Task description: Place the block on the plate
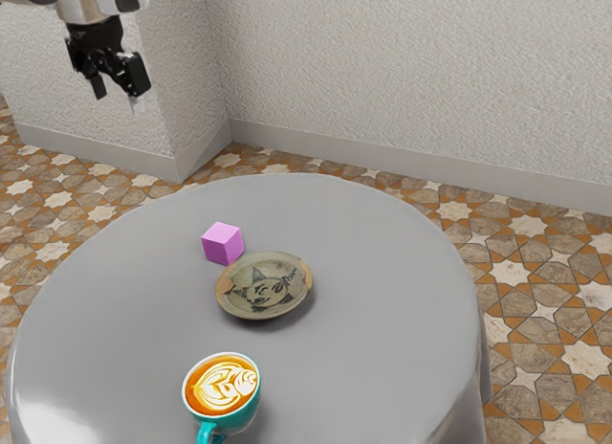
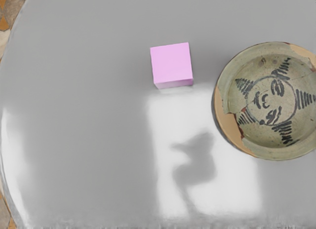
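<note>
Well, on the grey table [image 1: 354, 367], with the gripper [image 1: 120, 86] raised off it, fingers parted and empty, sits the patterned plate [image 1: 264, 286]; the exterior view adds a coffee cup [image 1: 223, 394]. The pink block [image 1: 223, 243], beside the plate, looks light, stiff, perhaps slick: pinch opposite sides. The wrist view reveals their gap.

Between ten and eleven o'clock in the exterior view, the Franka arm [image 1: 84, 8] wears smooth, rounded casing in white and pale beige-grey, darker grey towards its nine o'clock. A dark oval [image 1: 126, 3] marks the white housing at three o'clock. The claw [image 1: 120, 93] is black, blocky and angular, with two short, squarish fingers [image 1: 142, 73].
</note>
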`<state>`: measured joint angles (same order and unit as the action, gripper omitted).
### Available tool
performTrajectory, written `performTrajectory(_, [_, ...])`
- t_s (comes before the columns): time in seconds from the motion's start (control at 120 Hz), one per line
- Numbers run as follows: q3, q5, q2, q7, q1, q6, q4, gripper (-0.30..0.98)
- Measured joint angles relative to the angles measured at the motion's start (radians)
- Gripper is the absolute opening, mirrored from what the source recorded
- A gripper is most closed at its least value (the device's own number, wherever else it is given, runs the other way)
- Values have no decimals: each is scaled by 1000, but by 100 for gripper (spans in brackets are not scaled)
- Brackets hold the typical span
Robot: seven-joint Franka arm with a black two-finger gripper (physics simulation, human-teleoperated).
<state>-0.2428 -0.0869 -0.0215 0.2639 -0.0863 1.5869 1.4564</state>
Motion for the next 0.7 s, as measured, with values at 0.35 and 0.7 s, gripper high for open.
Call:
performTrajectory(0.35, [1,20,-73,-1,-2,157,201,69])
performTrajectory(0.7, [8,114,-254,9,9,358,224,69])
